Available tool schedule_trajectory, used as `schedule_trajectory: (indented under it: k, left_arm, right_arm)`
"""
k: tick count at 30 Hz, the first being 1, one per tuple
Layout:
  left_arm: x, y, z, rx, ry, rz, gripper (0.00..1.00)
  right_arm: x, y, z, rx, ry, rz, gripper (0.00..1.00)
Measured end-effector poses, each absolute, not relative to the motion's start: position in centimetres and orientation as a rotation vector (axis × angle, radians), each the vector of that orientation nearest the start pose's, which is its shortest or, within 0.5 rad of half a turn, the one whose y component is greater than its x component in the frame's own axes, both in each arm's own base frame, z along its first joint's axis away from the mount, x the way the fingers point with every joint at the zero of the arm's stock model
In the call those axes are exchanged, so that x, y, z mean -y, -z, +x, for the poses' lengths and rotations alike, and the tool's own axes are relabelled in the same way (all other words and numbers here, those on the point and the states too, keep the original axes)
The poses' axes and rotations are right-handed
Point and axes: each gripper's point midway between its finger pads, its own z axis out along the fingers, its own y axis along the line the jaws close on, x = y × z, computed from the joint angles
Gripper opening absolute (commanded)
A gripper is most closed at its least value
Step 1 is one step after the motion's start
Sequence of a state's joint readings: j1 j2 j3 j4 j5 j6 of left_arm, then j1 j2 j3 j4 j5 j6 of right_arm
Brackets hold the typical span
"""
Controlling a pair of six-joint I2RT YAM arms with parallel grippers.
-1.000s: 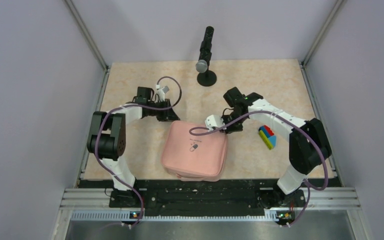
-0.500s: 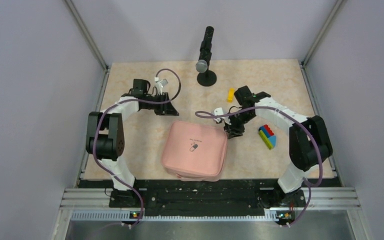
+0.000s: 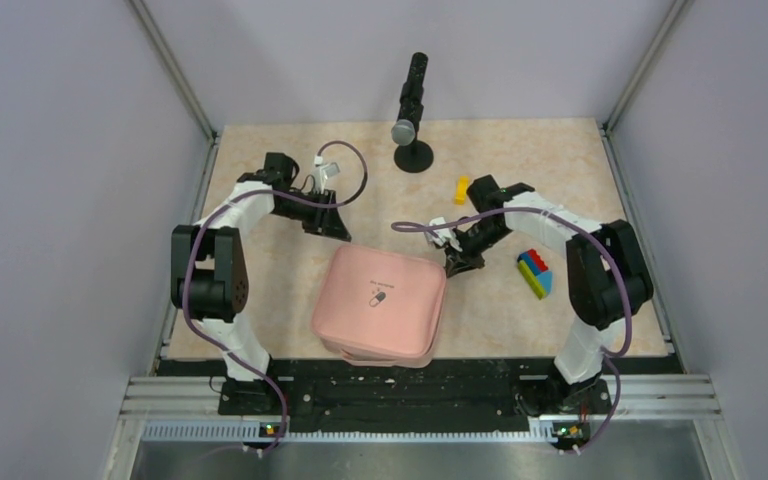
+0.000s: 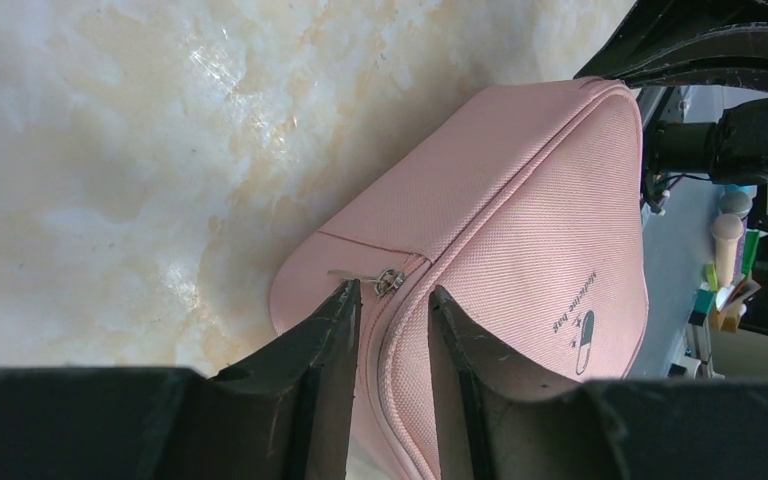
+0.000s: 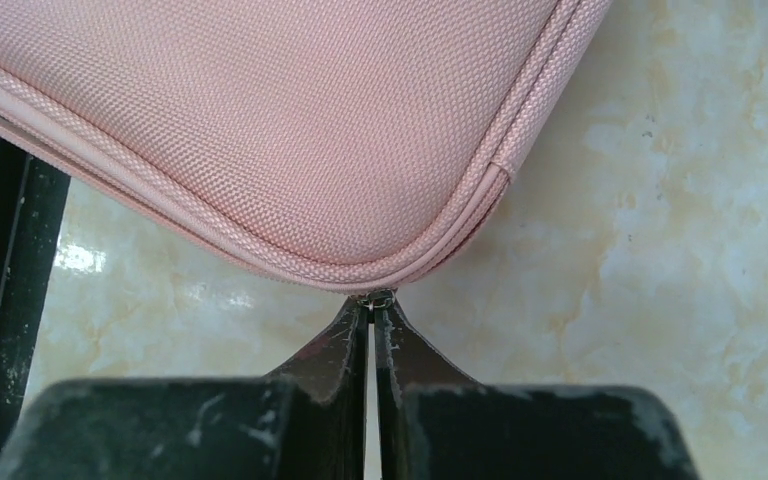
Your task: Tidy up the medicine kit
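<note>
Pale lilac walls close in a beige, marble-patterned tabletop. The medicine kit lies at the front centre between the two arms, lid up and shut but unzipped, with its dark pill logo facing the ceiling and its near edge close to the tabletop's front edge.

The left gripper is at the kit's far-left corner. Its jaws stand part-way open, one finger on each side of the zip seam, and the zip pull lies just off the tip of one finger. It has hold of nothing that can be seen.

The right gripper is at the kit's far-right corner, low to the tabletop, with its jaws drawn together. The tips pinch a small metal tab that sits on the seam of the rounded corner.

Farther back stands a black microphone stand with a grey head. A small yellow brick lies behind the right arm, and a multicoloured toy-brick block sits to the right of the kit — near it, but apart.
</note>
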State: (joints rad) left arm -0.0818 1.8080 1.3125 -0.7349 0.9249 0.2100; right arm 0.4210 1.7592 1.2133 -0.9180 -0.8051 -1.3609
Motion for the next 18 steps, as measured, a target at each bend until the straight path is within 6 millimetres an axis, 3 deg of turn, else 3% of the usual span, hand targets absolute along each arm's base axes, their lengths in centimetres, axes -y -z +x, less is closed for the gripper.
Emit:
schedule_trajectory:
  k: [8, 18]
  left_arm:
    - [16.5, -12.4, 34.2, -2.415, 1.209, 0.559, 0.44]
    - [18.6, -13.6, 36.4, -2.301, 1.248, 0.520, 0.47]
  right_arm:
    - [-21.9, -7.3, 25.8, -1.590, -0.908, -2.000, 0.00]
    - [-21.4, -10.3, 29.1, -1.692, -0.750, -1.979, 0.00]
